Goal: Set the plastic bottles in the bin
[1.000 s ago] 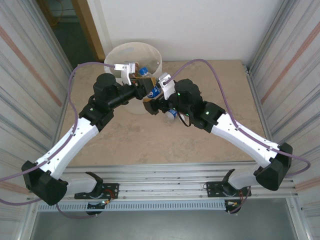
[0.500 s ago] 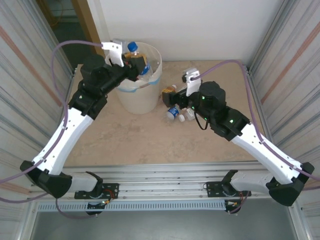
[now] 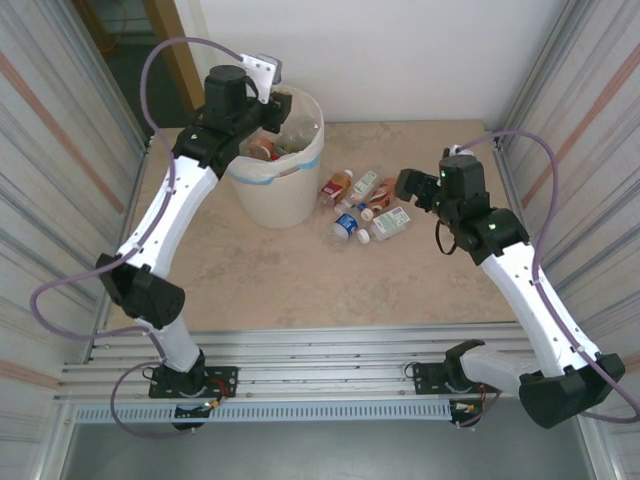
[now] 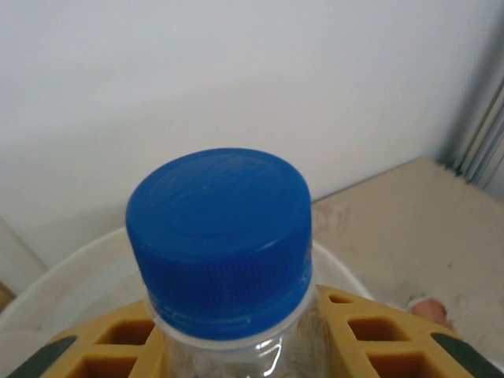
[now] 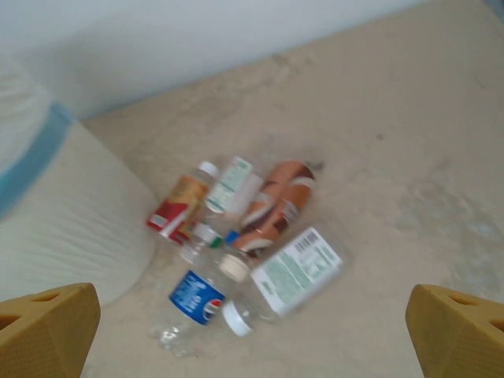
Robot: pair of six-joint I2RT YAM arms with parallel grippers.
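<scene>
The left claw [image 3: 282,108], clamping a blue-capped bottle [image 4: 219,236], had swung over the bin [image 3: 272,200], ready to drop; the right claw [image 3: 408,186] gaped empty.

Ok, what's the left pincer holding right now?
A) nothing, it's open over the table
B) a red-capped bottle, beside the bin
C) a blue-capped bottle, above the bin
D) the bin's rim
C: the left wrist view shows a clear blue-capped bottle clamped between the yellow fingers, and the top view puts the left pincer above the bin.
</scene>
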